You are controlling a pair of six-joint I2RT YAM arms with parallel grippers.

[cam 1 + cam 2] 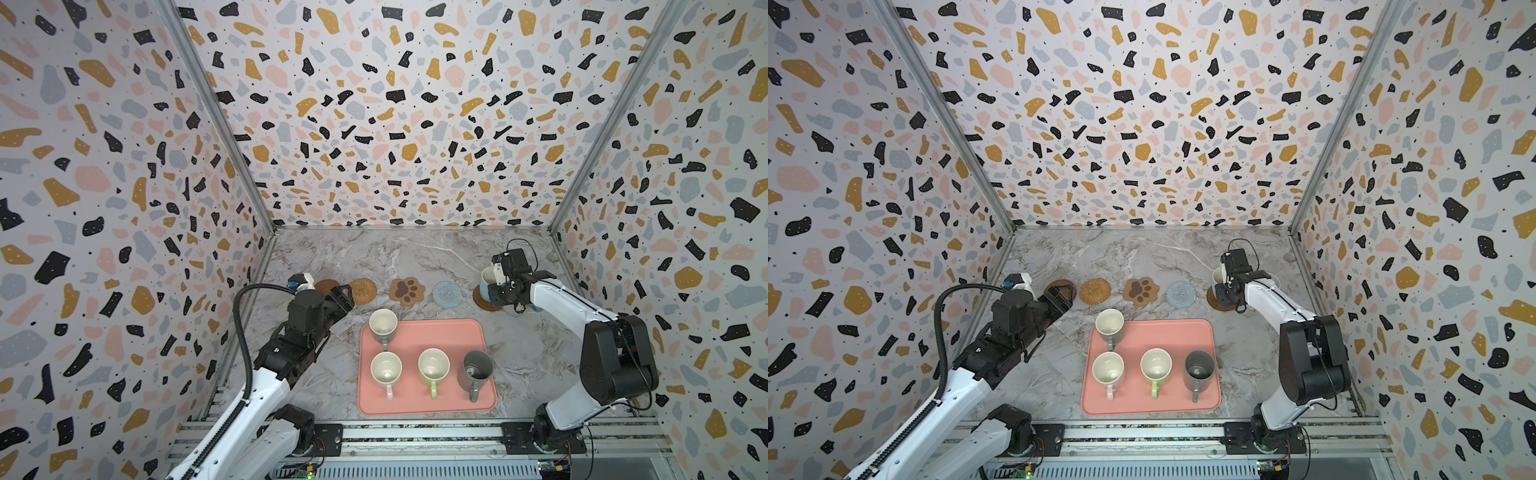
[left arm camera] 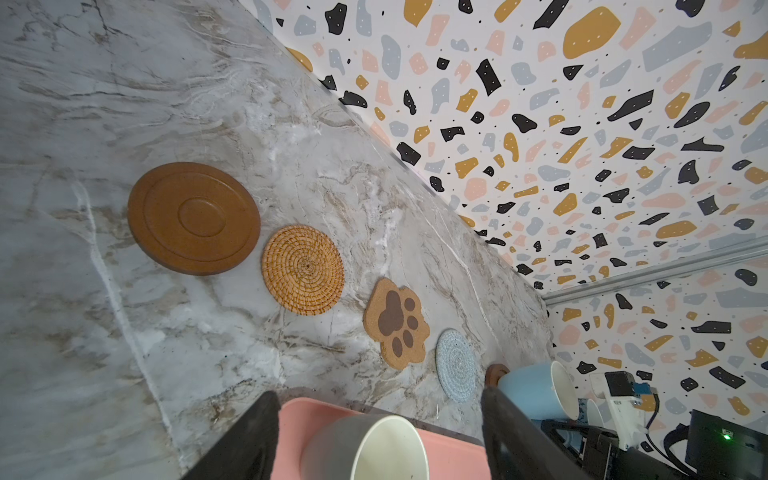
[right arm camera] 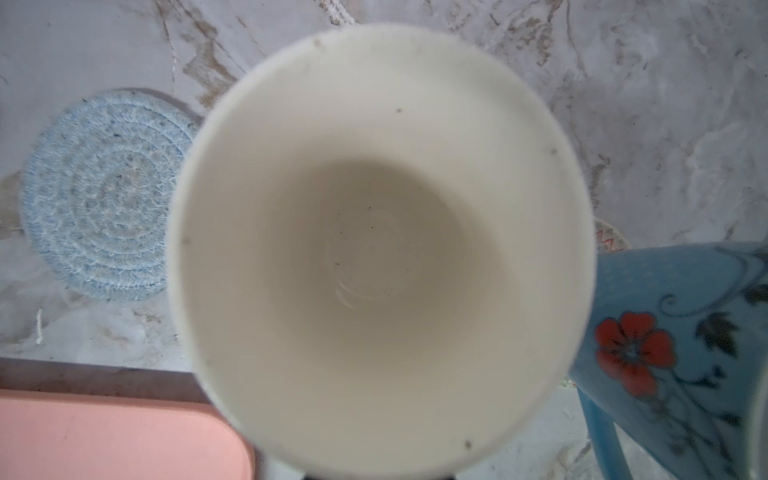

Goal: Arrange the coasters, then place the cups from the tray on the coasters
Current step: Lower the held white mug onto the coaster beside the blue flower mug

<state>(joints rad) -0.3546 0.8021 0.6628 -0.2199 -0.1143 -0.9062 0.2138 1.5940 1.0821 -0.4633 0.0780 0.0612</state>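
Nearest, the tray [image 1: 440, 332] holds the pink mug [image 1: 386, 370], light green mug [image 1: 433, 365], dark grey mug [image 1: 476, 368] and grey-beige mug [image 1: 383, 325], none moved yet. Beyond, the left gripper [image 1: 344, 296] hovers empty, jaws spread, by the bare left brown disc [image 2: 193, 218], rattan round [image 2: 303, 270], paw-print mat [image 2: 397, 322] and crochet round [image 2: 456, 365]. Farthest, the right gripper [image 1: 498, 279] pinches a light blue mug [image 1: 486, 282] at the right brown disc [image 1: 482, 306]; a flowered blue mug [image 3: 665, 332] seems set on the cream woven round [image 3: 610, 240].

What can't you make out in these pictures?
- Right pincer fingertips: behind its wrist in both top views; the light blue mug fills the right wrist view.
- Cream coaster: only a sliver shows past that mug.
- Flowered blue mug: cut by the right wrist view's edge.
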